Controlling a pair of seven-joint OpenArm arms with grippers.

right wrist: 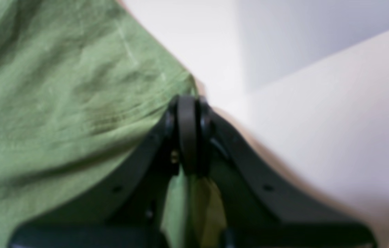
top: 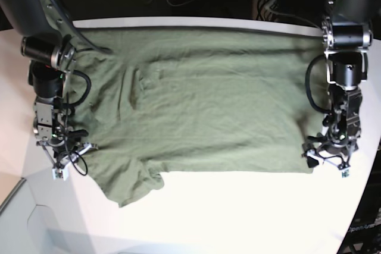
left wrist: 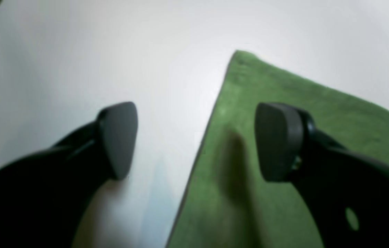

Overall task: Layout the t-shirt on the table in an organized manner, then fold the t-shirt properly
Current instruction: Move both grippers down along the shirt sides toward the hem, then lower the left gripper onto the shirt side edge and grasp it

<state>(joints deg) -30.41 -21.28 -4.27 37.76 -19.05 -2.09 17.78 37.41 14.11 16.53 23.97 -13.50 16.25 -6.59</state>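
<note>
**On the table: shirt spread flat, one corner pinched**

Across the white table (top: 238,206) lies the t-shirt (top: 202,111), olive green and spread wide, its top edge running along the far side of the tabletop. The cloth is soft and creased, with the heaviest wrinkles bunched toward the base view's left half. A sleeve (top: 134,185) sticks out at the near left, its hem slightly curled. The near hem runs fairly straight from that sleeve to the right corner.

The right gripper (right wrist: 188,103) (on the base view's left) is pressed together on the shirt's edge; its wrist camera shows green cloth trapped between the 2 pads and a fold of it hanging behind them. Fabric fans out from the pinch in shallow ridges.

The left gripper (left wrist: 196,141) sits at the shirt's other side, by the near right corner, with its 2 fingers (left wrist: 118,137) spread wide. One pad hangs over bare table, the other over green cloth, so the shirt's straight edge runs between them. Nothing is held there. The fabric in that view looks smoother, ending in a crisp corner (left wrist: 239,53) against the white surface.
</note>
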